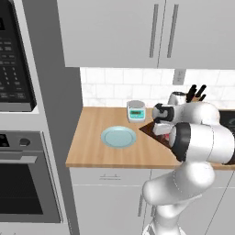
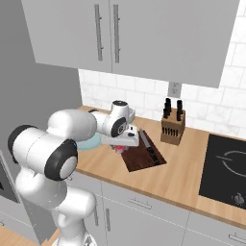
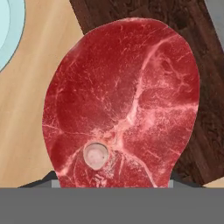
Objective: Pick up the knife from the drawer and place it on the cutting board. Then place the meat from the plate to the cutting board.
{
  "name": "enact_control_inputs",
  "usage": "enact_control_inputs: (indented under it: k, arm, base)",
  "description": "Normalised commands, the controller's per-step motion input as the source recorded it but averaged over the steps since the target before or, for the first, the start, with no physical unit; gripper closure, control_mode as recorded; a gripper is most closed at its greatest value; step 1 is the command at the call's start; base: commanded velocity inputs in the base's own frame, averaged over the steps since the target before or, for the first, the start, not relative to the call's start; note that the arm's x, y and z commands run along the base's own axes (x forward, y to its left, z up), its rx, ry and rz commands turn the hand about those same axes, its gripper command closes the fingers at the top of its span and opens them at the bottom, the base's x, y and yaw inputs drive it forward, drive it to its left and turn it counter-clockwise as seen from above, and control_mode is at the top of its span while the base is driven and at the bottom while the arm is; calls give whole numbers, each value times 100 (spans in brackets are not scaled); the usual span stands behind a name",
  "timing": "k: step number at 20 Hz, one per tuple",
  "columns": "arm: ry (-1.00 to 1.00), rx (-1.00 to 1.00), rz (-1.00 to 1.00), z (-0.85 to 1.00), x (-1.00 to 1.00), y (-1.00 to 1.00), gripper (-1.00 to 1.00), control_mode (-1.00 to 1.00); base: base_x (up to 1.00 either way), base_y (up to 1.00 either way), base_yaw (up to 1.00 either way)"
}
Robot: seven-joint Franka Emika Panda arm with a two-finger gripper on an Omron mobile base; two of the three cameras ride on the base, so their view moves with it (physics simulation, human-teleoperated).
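The end effector (image 2: 121,147) is clamped on the meat (image 3: 120,105), hanging just above the near-left corner of the cutting board (image 2: 144,154). In the hand view the meat straddles the board's edge, partly over bare desk (image 1: 92,137). My read: carry it a little further over the wood before letting go, then lower until it rests flat. The knife (image 2: 147,144) lies on the board just beyond the end effector, so set the meat beside it, not on the blade. The plate (image 1: 118,137) sits bare, close behind on the left. A knife block (image 2: 173,126) and scale (image 1: 136,110) stand well beyond, no obstacle.
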Motion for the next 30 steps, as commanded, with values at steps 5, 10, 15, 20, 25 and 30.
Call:
enact_control_inputs:
  k: [5,10,15,20,25,30]
  arm:
    - [10,-2,8,-25,52,-54,100,-100]
    - [2,-1,4,-22,43,-18,100,-100]
    - [1,-2,3,-36,33,0,100,-100]
    - [1,-2,5,-40,5,0,-100,-100]
    - [-5,0,2,15,0,-1,-100,-100]
    - [-11,0,0,65,-15,0,-100,-100]
  base:
    - [0,0,0]
    - [0,0,0]
    - [0,0,0]
    - [0,0,0]
    - [0,0,0]
    - [0,0,0]
